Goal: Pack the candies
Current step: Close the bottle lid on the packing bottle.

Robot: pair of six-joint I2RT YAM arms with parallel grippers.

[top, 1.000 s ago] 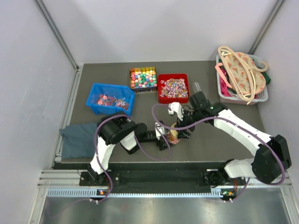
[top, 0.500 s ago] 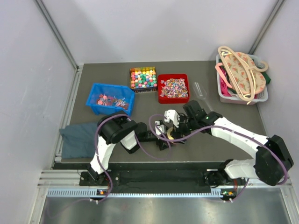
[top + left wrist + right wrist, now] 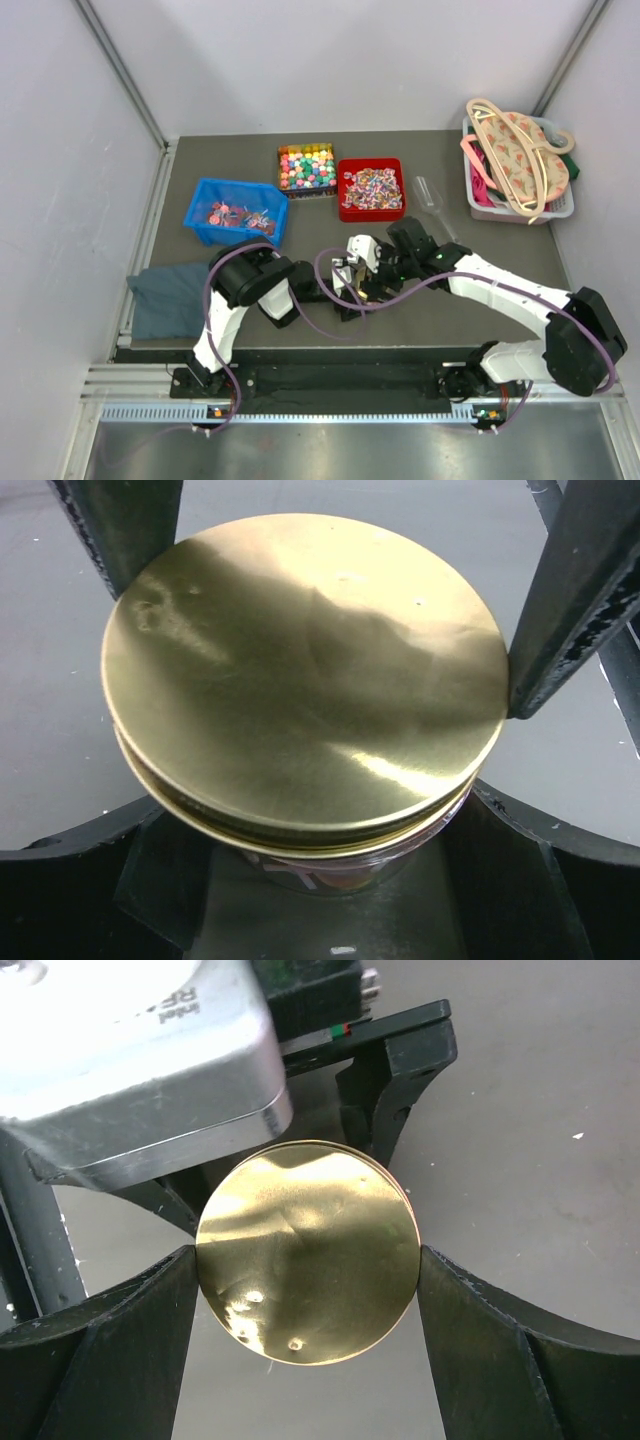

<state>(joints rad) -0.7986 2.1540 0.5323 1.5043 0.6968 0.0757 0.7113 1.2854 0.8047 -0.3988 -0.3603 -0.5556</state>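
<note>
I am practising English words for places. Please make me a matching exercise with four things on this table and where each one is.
Things:
1. blue bin
2. red tray
3. white basket
4. gold lid

Places:
a. far right corner
b. on the jar, near the front middle
c. left side, beyond the dark cloth
d. far middle, beside the box of multicoloured cubes

Pairs: 1-c, 2-d, 3-a, 4-b

We've got a shiny gold lid (image 3: 305, 680), rainbow candy cubes (image 3: 307, 167) just left of the red bin (image 3: 370, 215), a blue bin (image 3: 230, 236) further left, dark grey table (image 3: 220, 160).
</note>
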